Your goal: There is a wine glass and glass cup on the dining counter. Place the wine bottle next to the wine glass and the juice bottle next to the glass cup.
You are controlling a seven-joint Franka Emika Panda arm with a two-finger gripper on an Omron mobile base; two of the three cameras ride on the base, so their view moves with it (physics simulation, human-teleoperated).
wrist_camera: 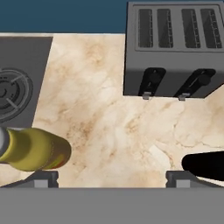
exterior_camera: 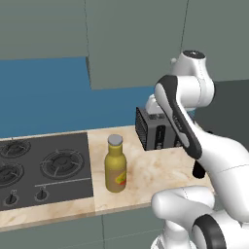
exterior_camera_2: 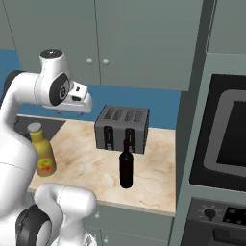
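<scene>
Beige marbled worktop (exterior_camera_2: 86,161) runs between a black gas hob (exterior_camera: 44,168) and a tall dark oven unit (exterior_camera_2: 226,139), backed by a blue wall and grey-green cupboards; this is the hob counter, not the dining island. On it stand the 2 task bottles: the stout yellow-ochre juice bottle with a grey cap (exterior_camera: 115,164) just beside the hob, and the slim near-black wine bottle with a reddish top (exterior_camera_2: 126,164) in front of a grey 4-slot toaster (exterior_camera_2: 122,128). Both stand upright and well apart, probably left there for collection. The white arm's 2-finger gripper (wrist_camera: 112,177) hangs above the bare marble between them, jaws spread wide and holding nothing, apparently choosing a bottle; neither has been carried over yet.
</scene>
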